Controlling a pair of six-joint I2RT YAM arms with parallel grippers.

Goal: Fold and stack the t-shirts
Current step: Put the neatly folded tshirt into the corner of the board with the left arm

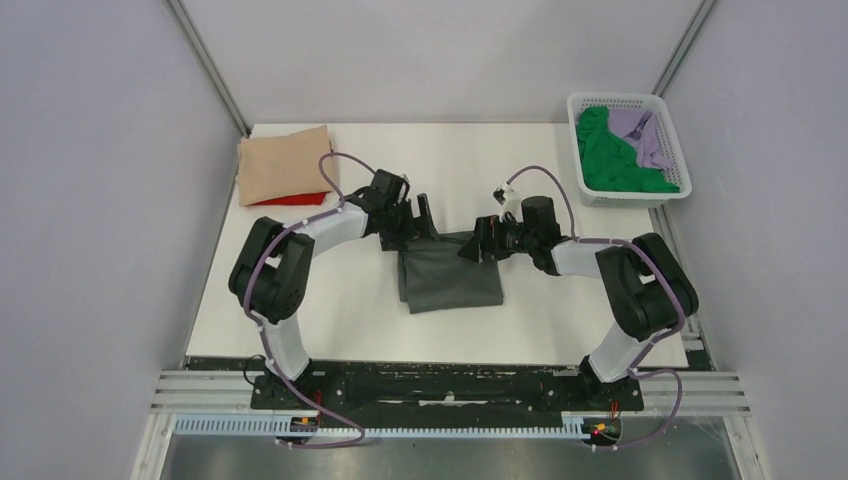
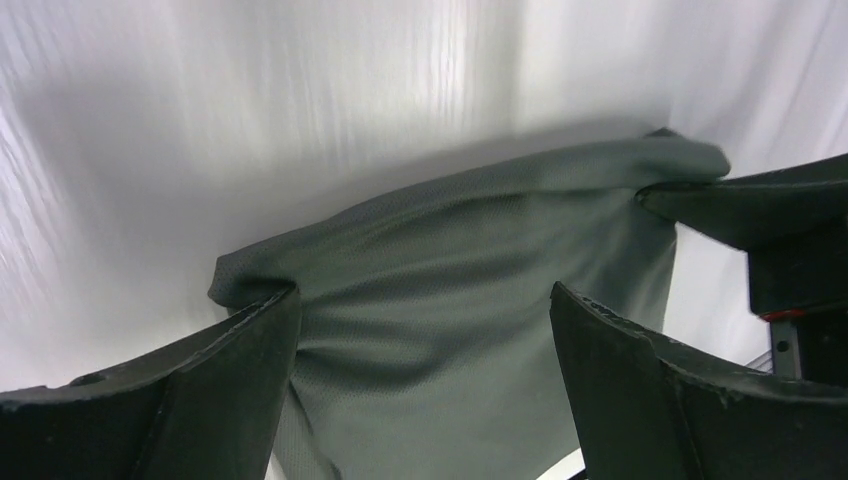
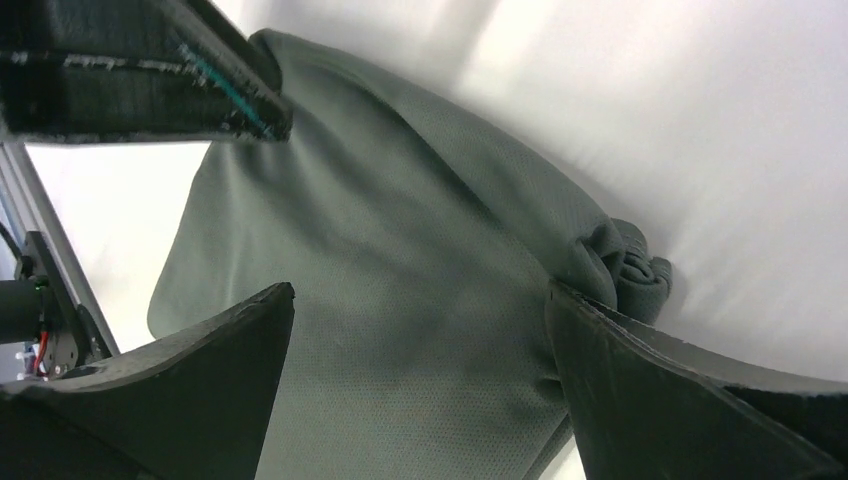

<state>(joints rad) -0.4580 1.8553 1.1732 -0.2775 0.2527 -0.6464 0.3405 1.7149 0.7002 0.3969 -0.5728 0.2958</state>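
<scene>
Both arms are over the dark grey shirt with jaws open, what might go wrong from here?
1. The left gripper and right gripper sit close together at the far edge of the dark grey t-shirt; they may bump when closing.
2. The shirt's corner by the right gripper is bunched, so a grasp there might catch extra layers and skew the fold.

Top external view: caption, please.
Open left gripper and open right gripper at a dark grey cloth t-shirt; folded tan shirt atop red shirt; green shirt and lilac shirt in white lattice basket.
</scene>
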